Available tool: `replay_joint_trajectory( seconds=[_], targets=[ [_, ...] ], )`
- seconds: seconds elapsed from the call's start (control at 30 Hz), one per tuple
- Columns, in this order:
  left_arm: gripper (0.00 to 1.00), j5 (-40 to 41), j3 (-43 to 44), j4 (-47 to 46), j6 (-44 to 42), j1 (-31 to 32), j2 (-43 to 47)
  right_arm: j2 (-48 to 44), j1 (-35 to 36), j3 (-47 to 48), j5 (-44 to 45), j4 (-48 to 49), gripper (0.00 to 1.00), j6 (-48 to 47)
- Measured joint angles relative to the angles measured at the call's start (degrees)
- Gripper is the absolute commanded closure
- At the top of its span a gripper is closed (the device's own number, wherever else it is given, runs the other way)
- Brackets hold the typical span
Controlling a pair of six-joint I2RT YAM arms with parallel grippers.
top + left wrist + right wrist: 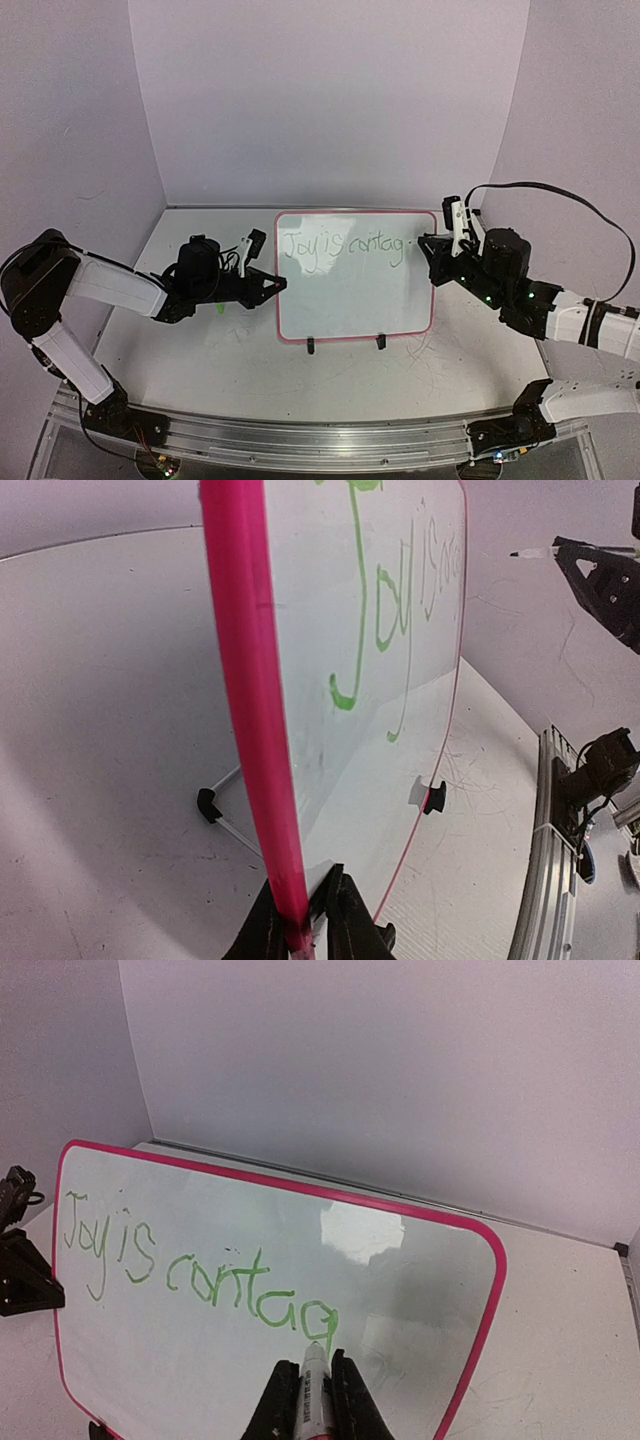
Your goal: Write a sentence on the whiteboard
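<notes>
Black fingers (pixel 285 1390) of the right gripper (pixel 314 1370) are clamped on a white marker pen (pixel 312 1405), its tip held off the board in front of the last green letter. That thin green handwritten sentence (pixel 340 248) reads "Joy is contag". It runs along the top of the small white rectangular whiteboard (pixel 350 300) with a red-pink rim, which stands upright on black wire feet mid-table between both grippers. The left gripper (pixel 303 895) is pinched shut on the board's left rim, at about mid-height.
</notes>
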State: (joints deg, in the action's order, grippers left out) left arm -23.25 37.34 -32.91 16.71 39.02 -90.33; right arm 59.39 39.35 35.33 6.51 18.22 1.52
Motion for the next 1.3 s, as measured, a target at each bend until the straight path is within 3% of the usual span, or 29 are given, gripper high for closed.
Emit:
replay_joint_trajectory(
  seconds=[1.3],
  targets=[
    [1.00,0.71,-0.31,-0.13,0.07,0.22,0.07,5.60,0.00,3.78,0.10,-1.36,1.00,-2.81]
  ],
)
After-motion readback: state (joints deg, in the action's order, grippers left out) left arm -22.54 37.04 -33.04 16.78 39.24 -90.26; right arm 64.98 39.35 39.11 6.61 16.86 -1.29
